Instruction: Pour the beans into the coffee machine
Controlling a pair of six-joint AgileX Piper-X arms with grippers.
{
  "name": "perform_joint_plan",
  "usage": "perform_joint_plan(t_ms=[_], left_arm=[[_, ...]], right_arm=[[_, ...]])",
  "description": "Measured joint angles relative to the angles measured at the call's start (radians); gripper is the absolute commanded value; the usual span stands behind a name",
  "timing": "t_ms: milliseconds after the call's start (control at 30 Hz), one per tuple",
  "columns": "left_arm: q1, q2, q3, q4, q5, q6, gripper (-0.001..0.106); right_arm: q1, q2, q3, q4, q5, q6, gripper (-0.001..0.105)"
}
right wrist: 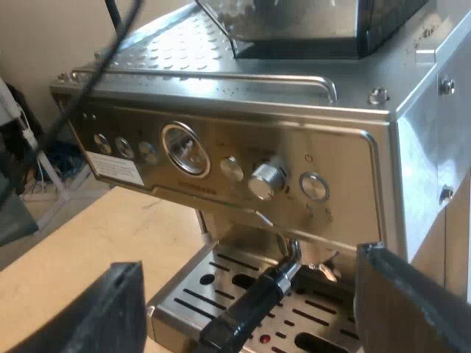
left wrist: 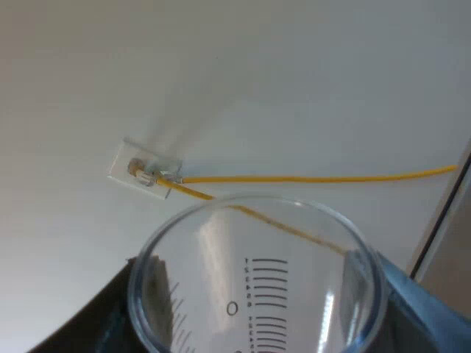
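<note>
The espresso machine (right wrist: 243,147) is standing on the desk (right wrist: 81,243), and its bean hopper (right wrist: 294,26) is sitting on top with what look like beans lying inside. The measuring glass (left wrist: 257,279), the thing doing the pouring, is sitting clamped in my left claw (left wrist: 250,323) with its mouth facing the wrist; no beans are showing through its wall. The holder (right wrist: 254,303) is sitting locked into the machine's front. My right claw (right wrist: 246,290) is hovering before it, spread wide and carrying nothing. I am judging the pour to be at or near its end. Next, the glass is needing righting and a gentle setting-down clear of the machine.
</note>
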Motion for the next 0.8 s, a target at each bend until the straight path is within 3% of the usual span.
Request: perform_joint_plan(t_ms=[200,300,467,633,800], left_arm=[[0.0,0.017,-0.002,-0.008,0.0,0.053,0.032],[0.0,0.026,-0.002,-0.027,0.0,0.137,0.032],[0.0,0.029,-0.002,-0.068,0.0,0.215,0.032],[0.0,0.029,-0.003,-0.079,0.002,0.354,0.032],[0.0,0.029,-0.003,-0.079,0.021,0.428,0.032]], right_arm=[[0.0,-0.023,0.0,0.013,0.0,0.0,0.062],[0.0,-0.023,0.0,0.031,0.0,0.0,0.062],[0.0,-0.023,0.0,0.046,0.0,0.0,0.062],[0.0,-0.023,0.0,0.052,0.0,0.0,0.062],[0.0,-0.023,0.0,0.052,0.0,0.0,0.062]])
